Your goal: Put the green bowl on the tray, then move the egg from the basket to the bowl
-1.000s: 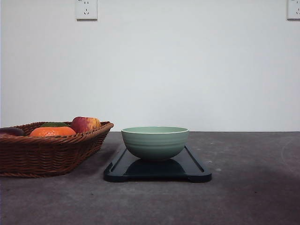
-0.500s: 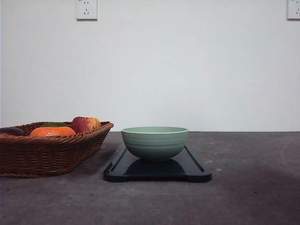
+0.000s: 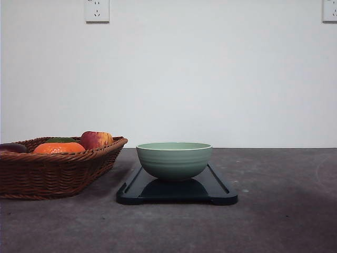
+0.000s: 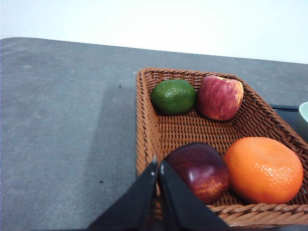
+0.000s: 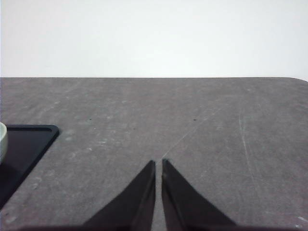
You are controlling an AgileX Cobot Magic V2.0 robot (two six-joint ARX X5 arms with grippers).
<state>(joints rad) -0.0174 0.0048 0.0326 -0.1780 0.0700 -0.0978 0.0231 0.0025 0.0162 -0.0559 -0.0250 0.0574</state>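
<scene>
The green bowl (image 3: 174, 161) stands upright on the middle of the black tray (image 3: 224, 194). To its left sits the wicker basket (image 3: 52, 174), and no egg shows among the fruit in it. In the left wrist view my left gripper (image 4: 158, 164) is shut and holds nothing, its tips over the near rim of the basket (image 4: 144, 120), beside a dark red fruit (image 4: 202, 171). My right gripper (image 5: 159, 162) is shut too, above bare table to the right of the tray (image 5: 26, 144). A sliver of the bowl (image 5: 2, 142) shows at that view's edge.
The basket holds a green lime (image 4: 173, 96), a red-yellow apple (image 4: 220, 97), an orange citrus (image 4: 263, 169) and the dark red fruit. Grey tabletop (image 3: 279, 221) stretches right of the tray and in front of it. A white wall stands behind.
</scene>
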